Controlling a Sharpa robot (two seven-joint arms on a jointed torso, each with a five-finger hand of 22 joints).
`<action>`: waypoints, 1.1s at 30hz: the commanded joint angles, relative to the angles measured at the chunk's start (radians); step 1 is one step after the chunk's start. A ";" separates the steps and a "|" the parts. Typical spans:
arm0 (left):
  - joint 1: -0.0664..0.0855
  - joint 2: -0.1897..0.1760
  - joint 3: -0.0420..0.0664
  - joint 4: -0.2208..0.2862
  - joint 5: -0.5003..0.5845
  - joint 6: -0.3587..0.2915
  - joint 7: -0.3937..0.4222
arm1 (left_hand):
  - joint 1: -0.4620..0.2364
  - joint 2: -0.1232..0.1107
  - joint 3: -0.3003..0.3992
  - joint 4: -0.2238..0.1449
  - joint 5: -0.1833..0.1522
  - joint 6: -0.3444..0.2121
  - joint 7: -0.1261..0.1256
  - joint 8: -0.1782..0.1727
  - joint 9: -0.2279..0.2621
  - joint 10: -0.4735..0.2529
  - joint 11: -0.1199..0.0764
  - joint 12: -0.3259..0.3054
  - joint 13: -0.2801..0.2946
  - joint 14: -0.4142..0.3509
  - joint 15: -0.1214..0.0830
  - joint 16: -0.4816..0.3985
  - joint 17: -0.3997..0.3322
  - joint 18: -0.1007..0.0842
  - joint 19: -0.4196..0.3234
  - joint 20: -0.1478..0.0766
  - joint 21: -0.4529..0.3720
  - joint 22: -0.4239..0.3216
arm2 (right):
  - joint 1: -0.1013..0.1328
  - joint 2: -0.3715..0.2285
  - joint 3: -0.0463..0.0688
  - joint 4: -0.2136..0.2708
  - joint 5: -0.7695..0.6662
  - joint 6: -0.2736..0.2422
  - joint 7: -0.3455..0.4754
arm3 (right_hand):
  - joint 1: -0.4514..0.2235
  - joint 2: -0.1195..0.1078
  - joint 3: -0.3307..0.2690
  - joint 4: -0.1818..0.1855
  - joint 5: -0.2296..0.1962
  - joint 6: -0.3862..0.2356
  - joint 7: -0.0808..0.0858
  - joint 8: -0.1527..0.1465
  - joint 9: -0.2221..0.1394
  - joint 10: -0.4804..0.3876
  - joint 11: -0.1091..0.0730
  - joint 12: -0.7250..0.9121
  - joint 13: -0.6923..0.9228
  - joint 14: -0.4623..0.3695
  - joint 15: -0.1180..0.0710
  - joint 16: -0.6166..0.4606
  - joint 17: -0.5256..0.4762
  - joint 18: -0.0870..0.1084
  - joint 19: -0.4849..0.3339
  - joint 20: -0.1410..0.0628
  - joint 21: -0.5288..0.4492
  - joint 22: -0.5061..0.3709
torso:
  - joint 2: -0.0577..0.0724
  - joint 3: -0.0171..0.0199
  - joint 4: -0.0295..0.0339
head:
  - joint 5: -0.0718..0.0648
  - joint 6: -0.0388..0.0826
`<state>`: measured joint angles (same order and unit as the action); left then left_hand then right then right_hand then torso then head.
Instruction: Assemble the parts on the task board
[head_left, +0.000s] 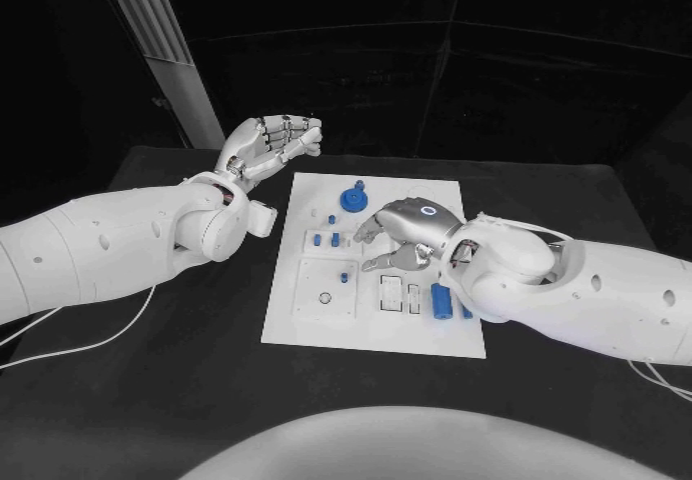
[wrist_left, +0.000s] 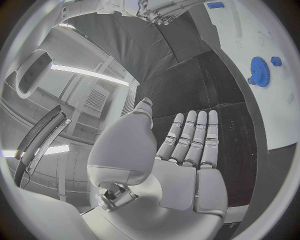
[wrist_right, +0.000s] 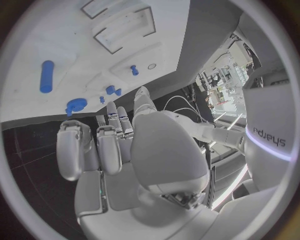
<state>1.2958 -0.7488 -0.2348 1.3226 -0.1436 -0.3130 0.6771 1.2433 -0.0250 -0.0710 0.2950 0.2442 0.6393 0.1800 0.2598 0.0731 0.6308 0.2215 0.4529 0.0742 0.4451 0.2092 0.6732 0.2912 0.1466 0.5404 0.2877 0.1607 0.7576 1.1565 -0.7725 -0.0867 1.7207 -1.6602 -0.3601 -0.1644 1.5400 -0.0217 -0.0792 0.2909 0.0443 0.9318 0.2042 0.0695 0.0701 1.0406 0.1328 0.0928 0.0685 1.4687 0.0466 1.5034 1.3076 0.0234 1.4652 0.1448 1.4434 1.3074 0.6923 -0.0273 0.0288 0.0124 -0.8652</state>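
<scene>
1. Your left robot hand hovers empty past the task board (fingers straight, together).
2. Your right robot hand hangs over the board's middle, fingers curled, holding nothing.
3. The blue gear sits at the far end.

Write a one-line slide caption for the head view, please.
Right hand hovers over the white task board; left hand is raised beside it.

White arms, silver fingers

The right hand hides part of the task board.
</scene>
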 joint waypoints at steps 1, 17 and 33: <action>-0.002 0.003 0.001 -0.004 0.002 0.012 0.149 | 0.001 0.013 -0.005 -0.002 0.002 -0.007 0.084 0.004 0.000 -0.008 0.002 0.002 -0.001 -0.009 0.001 0.004 -0.001 -0.007 0.005 0.000 -0.004 -0.001 | 0.020 -0.041 0.002 0.011 0.250 -0.135 0.104 | -0.053 0.009 0.000 -0.001 0.004 -0.012 0.005 -0.003 -0.002 -0.010 0.009 0.009 -0.001 0.067 0.009 -0.014 0.097 0.011 0.039 0.011 -0.011 0.211 | -0.001 -0.0004 -0.0010 | -0.010 0.009; -0.006 0.008 0.001 -0.009 0.002 0.013 0.149 | 0.000 0.013 -0.006 -0.002 0.002 -0.008 0.084 0.005 -0.001 -0.009 0.003 0.003 -0.002 -0.010 0.001 0.005 -0.003 -0.007 0.005 0.000 -0.004 -0.002 | 0.035 -0.104 0.000 -0.030 0.091 -0.034 -0.027 | -0.138 -0.047 0.021 0.003 0.003 -0.051 0.001 -0.003 -0.002 -0.075 0.008 0.021 -0.001 0.064 0.008 -0.021 0.072 0.009 0.045 0.013 -0.001 0.214 | 0.002 0.0002 0.0015 | -0.034 0.022; -0.006 0.004 0.001 -0.008 0.002 0.012 0.149 | 0.000 0.013 -0.006 -0.002 0.002 -0.008 0.084 0.005 -0.001 -0.009 0.003 0.003 -0.002 -0.010 0.001 0.005 -0.003 -0.007 0.005 0.000 -0.004 -0.002 | 0.026 -0.073 -0.001 -0.040 -0.043 0.114 -0.204 | -0.093 -0.086 0.141 -0.007 0.002 -0.060 0.008 0.009 0.002 -0.089 0.014 0.066 0.007 0.058 0.015 -0.032 0.037 0.010 0.043 0.020 -0.006 0.211 | 0.001 -0.0002 0.0019 | -0.039 0.022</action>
<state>1.2882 -0.7447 -0.2349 1.3135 -0.1435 -0.3111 0.6772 1.2433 -0.0250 -0.0710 0.2950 0.2442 0.6394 0.1800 0.2598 0.0731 0.6271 0.2252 0.4529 0.0737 0.4416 0.2127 0.6731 0.2897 0.1467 0.5404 0.2877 0.1607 0.7568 1.1816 -0.8464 -0.0881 1.6813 -1.6435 -0.3062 -0.3016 1.4404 -0.1080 0.0561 0.2827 0.0443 0.8675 0.2120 0.0754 0.0712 0.9514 0.1506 0.1572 0.0740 1.4650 0.0609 1.4724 1.3076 0.0233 1.4655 0.1592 1.4358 1.3074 0.6936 -0.0275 0.0300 -0.0267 -0.8429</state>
